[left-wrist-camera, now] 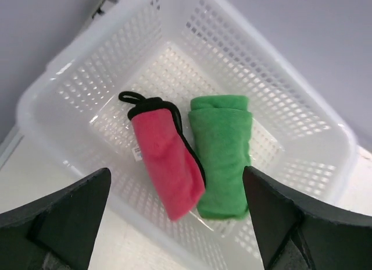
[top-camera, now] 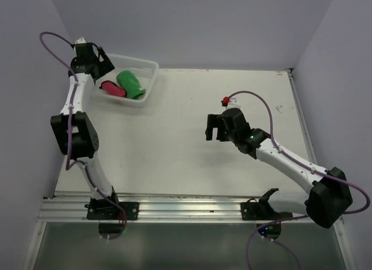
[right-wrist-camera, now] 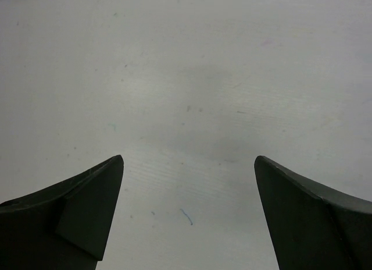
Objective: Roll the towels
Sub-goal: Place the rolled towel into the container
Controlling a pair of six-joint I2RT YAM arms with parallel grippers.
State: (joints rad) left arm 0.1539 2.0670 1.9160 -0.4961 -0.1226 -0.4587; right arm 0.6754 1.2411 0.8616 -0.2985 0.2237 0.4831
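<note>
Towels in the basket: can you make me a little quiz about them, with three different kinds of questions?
1. True or false: the red towel and the green towel lie rolled, side by side, in the basket.
2. Which towel has a black loop at its end? A) red B) green C) both
3. Fill in: the left hand by the basket is ____ and holds nothing.
Key: 1 true; 2 A; 3 open.
</note>
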